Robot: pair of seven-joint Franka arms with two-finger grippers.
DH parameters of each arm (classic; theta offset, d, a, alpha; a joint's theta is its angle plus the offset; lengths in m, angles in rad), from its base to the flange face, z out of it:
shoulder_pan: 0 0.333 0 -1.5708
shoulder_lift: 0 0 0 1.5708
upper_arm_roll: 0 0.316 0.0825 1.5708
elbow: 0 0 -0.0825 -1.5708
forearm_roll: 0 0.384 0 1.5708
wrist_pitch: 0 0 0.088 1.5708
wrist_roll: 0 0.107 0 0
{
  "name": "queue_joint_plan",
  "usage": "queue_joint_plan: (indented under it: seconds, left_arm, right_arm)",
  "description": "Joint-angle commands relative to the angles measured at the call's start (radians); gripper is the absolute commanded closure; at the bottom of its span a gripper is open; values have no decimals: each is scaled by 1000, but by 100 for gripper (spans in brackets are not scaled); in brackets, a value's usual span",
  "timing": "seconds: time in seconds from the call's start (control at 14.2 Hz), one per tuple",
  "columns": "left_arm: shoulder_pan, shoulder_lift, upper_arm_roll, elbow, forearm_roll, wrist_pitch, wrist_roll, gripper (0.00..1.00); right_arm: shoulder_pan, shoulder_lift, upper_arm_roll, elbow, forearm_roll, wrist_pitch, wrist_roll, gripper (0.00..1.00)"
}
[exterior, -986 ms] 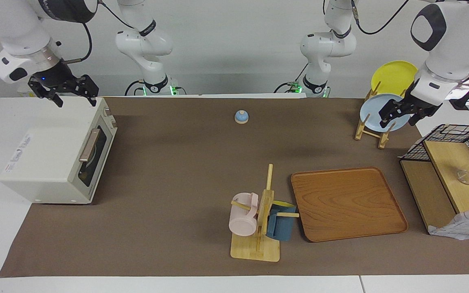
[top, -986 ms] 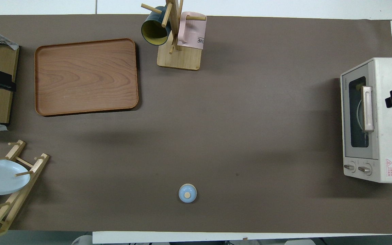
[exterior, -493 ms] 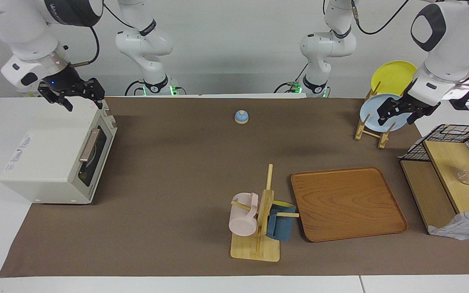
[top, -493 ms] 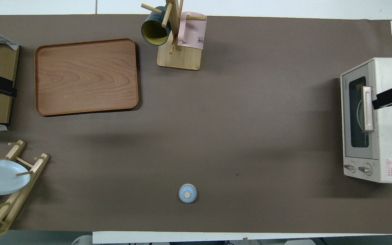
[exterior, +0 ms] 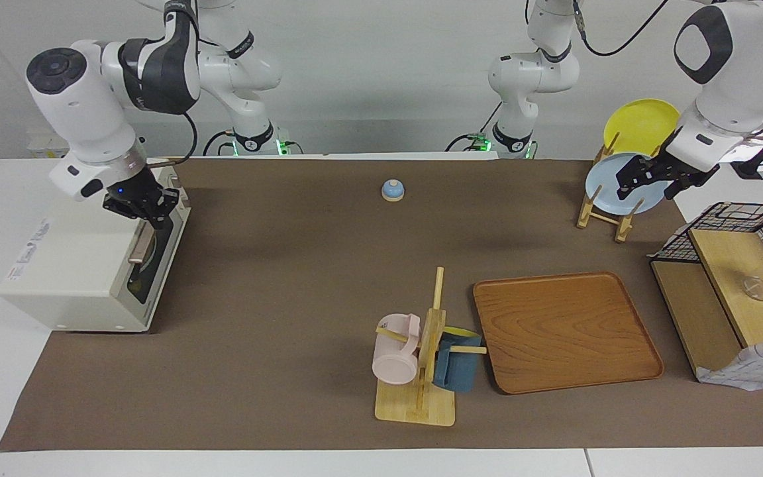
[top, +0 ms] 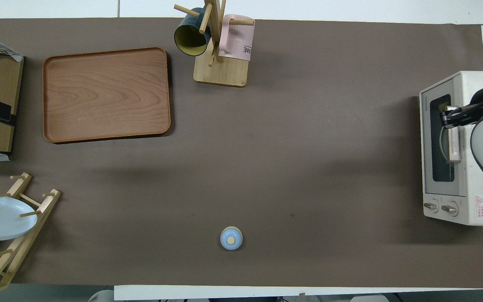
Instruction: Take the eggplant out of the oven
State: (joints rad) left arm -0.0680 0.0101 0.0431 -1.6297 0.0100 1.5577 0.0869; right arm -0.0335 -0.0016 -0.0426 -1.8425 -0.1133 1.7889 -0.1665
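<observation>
Cream-white oven (exterior: 83,265), dark glass door; brown bench (exterior: 289,278) cover; wood-grain tray (exterior: 563,331); pink mug (exterior: 395,350); pale blue plate (exterior: 603,185); yellow plate (exterior: 640,122).

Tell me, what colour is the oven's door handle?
Tan, against the cream oven; the handle shows best in the overhead view.
</observation>
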Motion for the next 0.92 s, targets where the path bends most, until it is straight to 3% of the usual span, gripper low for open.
queue_joint_plan:
  seconds: [0.0, 0.85]
  left_arm:
    - [7, -2, -2, 11, 1, -19, 10, 0]
    - [8, -4, -2, 10, 1, -18, 10, 0]
  right_arm:
    - [-46, -3, 4, -18, -35, 9, -22, 100]
    - [-72, 0, 4, -141, -37, 107, -18, 100]
